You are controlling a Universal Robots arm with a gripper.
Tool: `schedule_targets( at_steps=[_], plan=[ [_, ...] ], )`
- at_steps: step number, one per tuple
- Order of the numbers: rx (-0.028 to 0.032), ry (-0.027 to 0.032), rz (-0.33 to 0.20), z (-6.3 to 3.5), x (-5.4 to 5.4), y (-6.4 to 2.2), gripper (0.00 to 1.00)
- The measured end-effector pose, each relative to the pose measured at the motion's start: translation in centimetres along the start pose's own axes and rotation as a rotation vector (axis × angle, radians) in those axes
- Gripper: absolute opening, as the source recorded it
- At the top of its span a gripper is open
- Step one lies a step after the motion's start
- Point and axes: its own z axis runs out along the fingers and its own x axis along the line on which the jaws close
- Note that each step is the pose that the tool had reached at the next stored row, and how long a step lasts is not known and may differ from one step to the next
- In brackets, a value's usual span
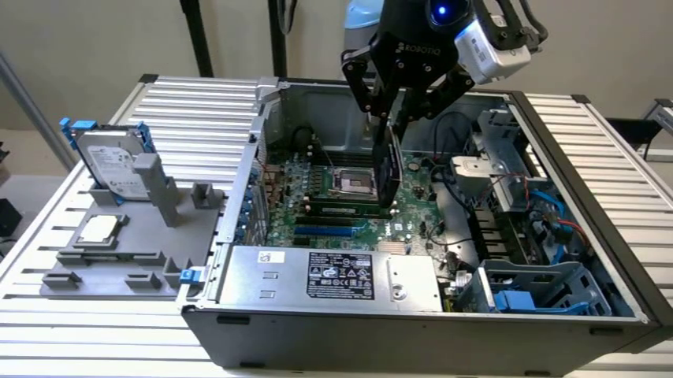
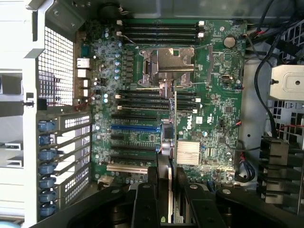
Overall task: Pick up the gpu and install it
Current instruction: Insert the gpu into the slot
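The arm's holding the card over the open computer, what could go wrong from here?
1. The gripper pinches the card by one end only, so it may tilt or slip.
2. The card hangs end-down close above the processor socket, away from the blue slot; lowering here could strike parts on the board.
3. Black cables beside it might snag.

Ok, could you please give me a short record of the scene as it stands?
gripper: shut on the gpu
gpu: upright, edge down, over the motherboard inside the open computer case; contact with a slot cannot be told
grey fixture: on the exterior view's left, holds the hard drive and CPU chip
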Motion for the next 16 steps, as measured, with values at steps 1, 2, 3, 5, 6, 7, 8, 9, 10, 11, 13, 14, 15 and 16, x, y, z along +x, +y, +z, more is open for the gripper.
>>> schedule_targets(
  at_steps=[1,2,3,5,6,7,8,9,10,11,13,14,15,16],
  plan=[
    [0.0003,-0.0002,-0.014,0.01,0.0,0.0,0.27],
    [0.0008,-0.0005,-0.032,0.02,0.0,0.0,0.27],
    [0.0021,-0.0007,-0.052,0.03,0.0,0.01,0.27],
    [0.0046,-0.001,-0.088,0.05,0.0,0.0,0.27],
    [0.0059,-0.0013,-0.106,0.07,0.0,0.0,0.27],
    [0.0071,-0.0014,-0.124,0.08,-0.01,0.0,0.27],
    [0.0079,-0.0018,-0.142,0.11,-0.01,0.01,0.27],
    [0.0087,-0.0023,-0.16,0.14,-0.01,0.01,0.27],
    [0.0093,-0.0029,-0.178,0.18,-0.01,0.01,0.27],
    [0.0097,-0.004,-0.196,0.23,-0.02,0.01,0.27],
    [0.0102,-0.0071,-0.23,0.35,-0.03,0.01,0.27],
    [0.0108,-0.0088,-0.249,0.4,-0.03,0.01,0.27],
    [0.0112,-0.0104,-0.266,0.45,-0.04,0.01,0.27],
    [0.0115,-0.012,-0.284,0.51,-0.04,0.01,0.27]
  ],
)
